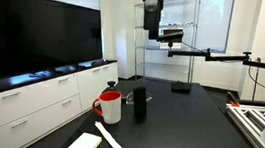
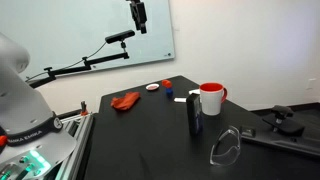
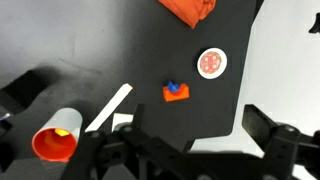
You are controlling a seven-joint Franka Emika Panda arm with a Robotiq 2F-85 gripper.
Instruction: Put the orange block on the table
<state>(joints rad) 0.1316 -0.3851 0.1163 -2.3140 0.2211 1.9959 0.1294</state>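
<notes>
The orange block (image 3: 177, 92) lies on the black table (image 3: 120, 50), with a small blue bit on top of it. It also shows in an exterior view (image 2: 167, 84), behind the white mug (image 2: 210, 98). My gripper (image 3: 198, 121) is open and empty. It hangs high above the table in both exterior views (image 1: 151, 16) (image 2: 138, 15), well clear of the block. I cannot make out the block in the exterior view that shows the cabinet.
A white mug with a red handle (image 1: 109, 107) and a black bottle (image 1: 139, 103) stand mid-table. A pale stick (image 3: 108, 108), a red cloth (image 3: 188, 8), a small white disc (image 3: 211, 63) and safety glasses (image 2: 227, 145) lie around. A white cabinet (image 1: 39, 99) borders the table.
</notes>
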